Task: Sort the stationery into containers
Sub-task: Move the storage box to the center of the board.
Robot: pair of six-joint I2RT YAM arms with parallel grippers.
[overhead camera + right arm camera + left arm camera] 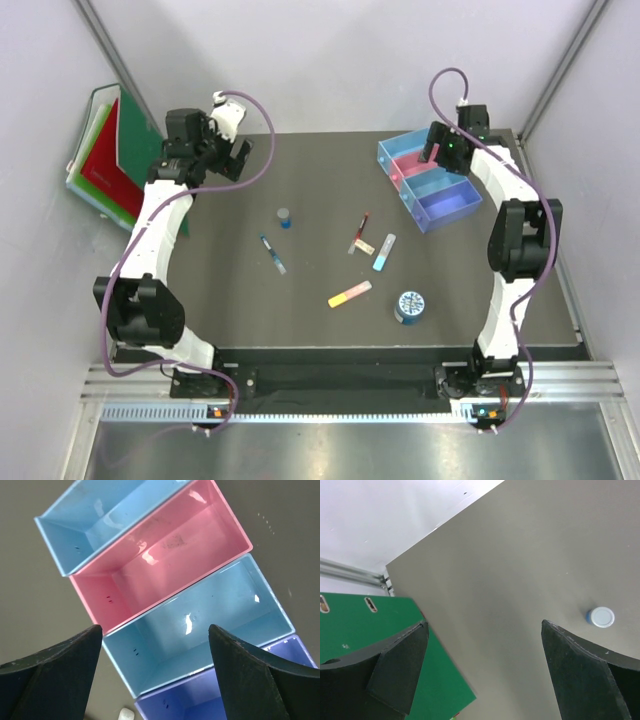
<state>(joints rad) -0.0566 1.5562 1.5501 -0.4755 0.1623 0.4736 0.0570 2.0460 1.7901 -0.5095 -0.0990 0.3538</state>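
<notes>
Dark grey tabletop point(250, 320) fills the floor of a white-walled booth, with both arm bases bolted at its near edge. Closest to them, right of centre, sits the round blue tin point(411, 306), and just to its left lies the yellow-pink stick point(349, 294). Farther in, the light-blue stick point(384, 252) lies near the beige eraser point(364, 246), which touches the lower end of the red-black pen point(361, 228). Well apart to the left lies the blue pen point(273, 254), and just beyond it the grey-capped blue bottle point(285, 217) stands upright.

All of these rest loose on the table, outside the bins. The row of four joined bins point(386, 160) runs diagonally at the far right: light blue point(65, 550), pink point(100, 605), blue point(165, 645) and violet-blue point(200, 700).

The right gripper point(155, 629) hangs over this row, above the pink and blue bins; its jaws stand wide apart and grasp nothing.

At the far left, the left gripper point(484, 625) hovers above bare table near the corner, jaws spread fully and holding nothing; the bottle shows beyond its right finger. Past the table's far-left corner, a green folder point(135, 150) and a red folder point(100, 165) lean at the wall.
</notes>
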